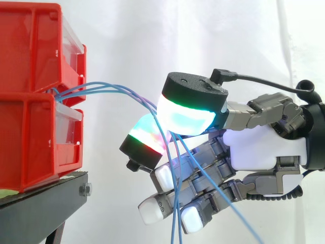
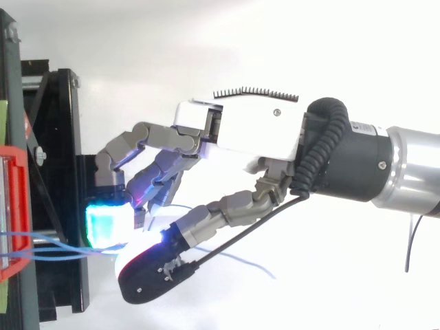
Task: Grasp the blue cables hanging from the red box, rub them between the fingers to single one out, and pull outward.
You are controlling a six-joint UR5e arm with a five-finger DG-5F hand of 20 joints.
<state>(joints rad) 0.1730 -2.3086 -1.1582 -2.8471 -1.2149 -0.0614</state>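
Here, the blue cables [image 1: 101,87] are pinched by the robot hand [image 1: 264,147], well out from the red box [image 1: 35,142].

In the side view the cables are seen to leave the front of the red box near its top edge, run almost level toward the view's right, and disappear between two glowing fingertips [image 1: 185,114] that are pressed together on them. The remaining fingers are curled loosely underneath. Below the pinch the loose ends hang down past those lower fingers. The held stretch therefore lies along the line from box to robot hand, with the box on the far side of the fingertips and the wrist on the near side. An outward pull is judged to run along that same line, away from the box, and several strands appear to be gripped together, so none has yet been singled out. From above, the strands [image 2: 48,251] are seen spanning the gap from the box to the pads.
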